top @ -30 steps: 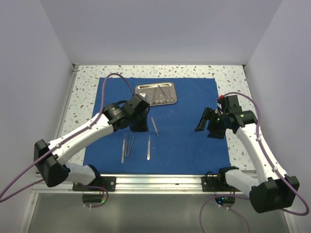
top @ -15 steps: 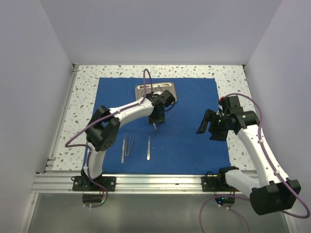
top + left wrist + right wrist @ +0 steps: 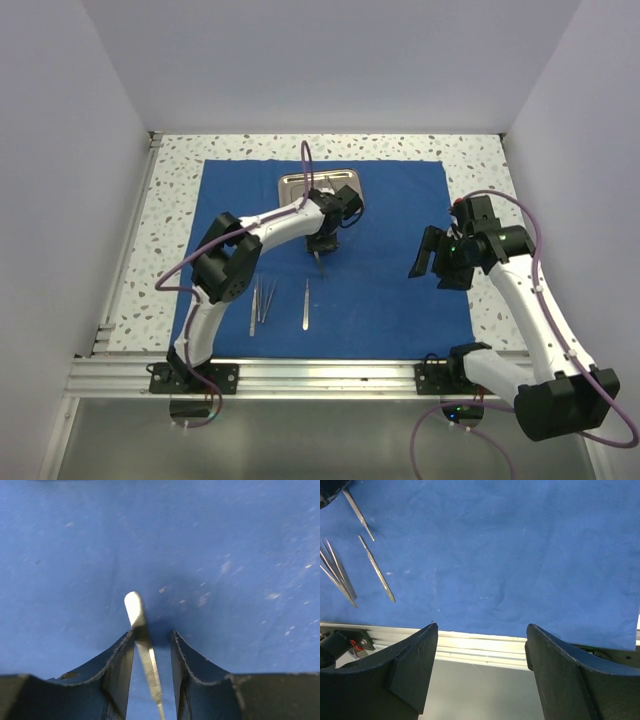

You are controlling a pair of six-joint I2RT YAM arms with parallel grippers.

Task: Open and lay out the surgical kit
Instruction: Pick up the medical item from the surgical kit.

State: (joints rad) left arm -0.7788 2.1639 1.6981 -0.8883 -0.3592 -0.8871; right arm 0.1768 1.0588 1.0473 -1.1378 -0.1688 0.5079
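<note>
L gripper (image 3: 320,244) swung fwd by tray (image 3: 291,183), elbow folded, astride 1 instrument (image 3: 135,608).

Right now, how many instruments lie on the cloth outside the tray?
4: two tweezers near-left, a scalpel handle beside them, another instrument between the jaws of the left gripper; tray partly hidden.

A royal-blue cloth (image 3: 400,290) is seen spread flat, only lightly creased. A small rectangular steel tray (image 3: 284,190) is set on its far middle part, its contents largely hidden. Just nearer than the tray, a slim steel instrument (image 3: 320,263) with a flat rounded end is laid on the cloth. Nearer still, a scalpel handle (image 3: 306,303) is laid lengthwise, and a close group of tweezers (image 3: 262,302) is placed to its left.
</note>
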